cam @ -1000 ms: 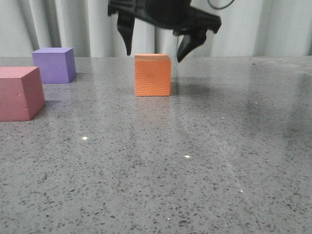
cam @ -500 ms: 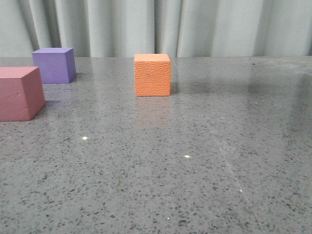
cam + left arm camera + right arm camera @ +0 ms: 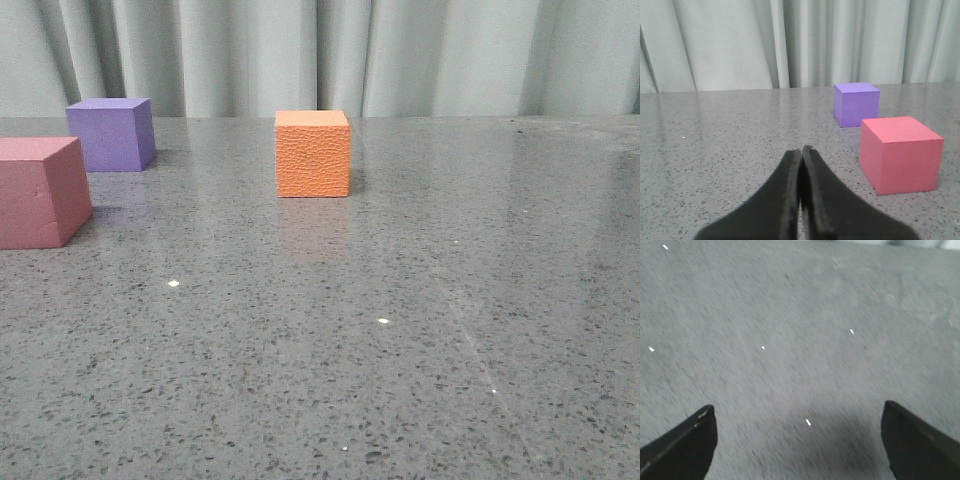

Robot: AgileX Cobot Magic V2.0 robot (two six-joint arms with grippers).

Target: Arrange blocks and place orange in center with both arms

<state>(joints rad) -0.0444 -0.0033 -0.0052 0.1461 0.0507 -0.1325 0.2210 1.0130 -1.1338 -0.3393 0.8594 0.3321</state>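
The orange cube (image 3: 313, 153) stands alone on the grey table in the middle of the front view. The purple cube (image 3: 112, 133) sits at the back left and the pinkish-red cube (image 3: 40, 190) in front of it at the left edge. No gripper shows in the front view. In the left wrist view my left gripper (image 3: 801, 150) is shut and empty, low over the table, with the pinkish-red cube (image 3: 900, 152) and the purple cube (image 3: 856, 103) off to one side of it. My right gripper (image 3: 797, 415) is open wide over bare table, holding nothing.
A pale pleated curtain (image 3: 400, 55) hangs behind the table's far edge. The speckled grey tabletop (image 3: 380, 330) fills the front and right of the front view. The right wrist view is motion-blurred.
The open gripper that hung above the orange cube earlier has left the front view. The three cubes have not moved.
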